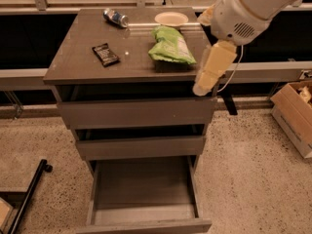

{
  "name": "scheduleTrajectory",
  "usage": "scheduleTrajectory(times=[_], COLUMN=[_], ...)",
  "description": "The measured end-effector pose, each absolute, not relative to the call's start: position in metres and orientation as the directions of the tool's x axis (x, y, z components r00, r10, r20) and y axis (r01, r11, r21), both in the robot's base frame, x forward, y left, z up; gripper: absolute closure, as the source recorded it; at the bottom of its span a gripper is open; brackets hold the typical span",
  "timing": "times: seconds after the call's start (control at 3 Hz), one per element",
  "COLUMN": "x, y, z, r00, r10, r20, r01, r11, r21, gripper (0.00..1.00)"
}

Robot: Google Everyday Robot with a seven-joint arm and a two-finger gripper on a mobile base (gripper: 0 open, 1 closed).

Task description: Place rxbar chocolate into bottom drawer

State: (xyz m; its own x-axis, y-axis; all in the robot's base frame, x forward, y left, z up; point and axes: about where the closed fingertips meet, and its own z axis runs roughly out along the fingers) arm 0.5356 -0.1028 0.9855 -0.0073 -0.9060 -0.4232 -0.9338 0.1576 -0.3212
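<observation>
The rxbar chocolate (106, 54), a small flat bar in a black wrapper, lies on the left part of the cabinet top (78, 62). The bottom drawer (145, 199) is pulled open and its grey floor is bare. My gripper (204, 87) hangs at the end of the white arm over the cabinet top's front right corner, well to the right of the bar and beside the green bag.
A large green crinkly bag (170, 45) lies on the top's right half. A blue-and-silver can (116, 17) lies on its side at the back, next to a white paper plate (171, 18). A cardboard box (295, 112) stands on the floor at right; a black bar (27, 195) lies at left.
</observation>
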Motion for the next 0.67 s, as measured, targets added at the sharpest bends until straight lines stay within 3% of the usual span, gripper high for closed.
scheduleTrajectory(times=[0.67], x=[0.605], y=[-0.047], z=[0.942], r00=[0.022], r10=[-0.791], r20=[-0.612], r01=[-0.937], r11=[0.197], r21=[-0.288], gripper=[0.00])
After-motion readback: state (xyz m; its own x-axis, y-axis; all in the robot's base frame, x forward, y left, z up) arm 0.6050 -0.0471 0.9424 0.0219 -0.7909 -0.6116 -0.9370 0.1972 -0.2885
